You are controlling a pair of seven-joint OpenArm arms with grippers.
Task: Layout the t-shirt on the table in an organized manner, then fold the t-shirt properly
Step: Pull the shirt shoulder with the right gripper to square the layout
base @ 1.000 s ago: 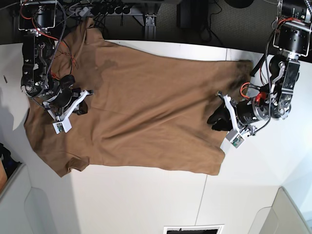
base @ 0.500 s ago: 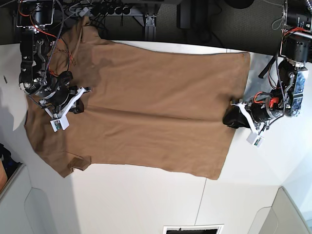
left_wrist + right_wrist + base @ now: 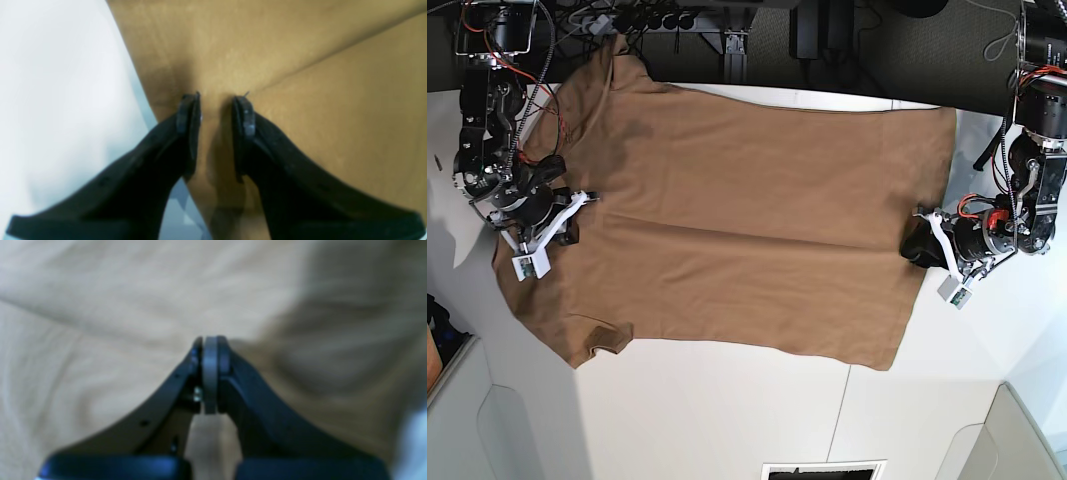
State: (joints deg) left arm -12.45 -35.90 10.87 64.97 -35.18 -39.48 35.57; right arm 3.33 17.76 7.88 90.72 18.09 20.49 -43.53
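Note:
The tan-brown t-shirt (image 3: 747,200) lies spread flat across the white table (image 3: 727,420), collar end at the left and bottom hem at the right. At that hem my left gripper (image 3: 915,245) has its jaws (image 3: 217,106) a little apart with the t-shirt (image 3: 300,133) between them, and a taut crease runs off from one fingertip. My right gripper (image 3: 569,230) is over the shoulder area near the left sleeve. Its pads (image 3: 210,340) are pressed together against the t-shirt (image 3: 100,306), and no fabric shows between them.
The shirt's upper left corner hangs over the table's far edge toward dark cables and frame parts (image 3: 657,20). A thin seam (image 3: 842,410) crosses the bare table in front of the shirt. A dark opening (image 3: 822,472) sits at the near edge.
My left gripper has moved right with the hem, drawing the shirt wider and smoothing the wrinkles at that edge. My right gripper has shifted slightly left.

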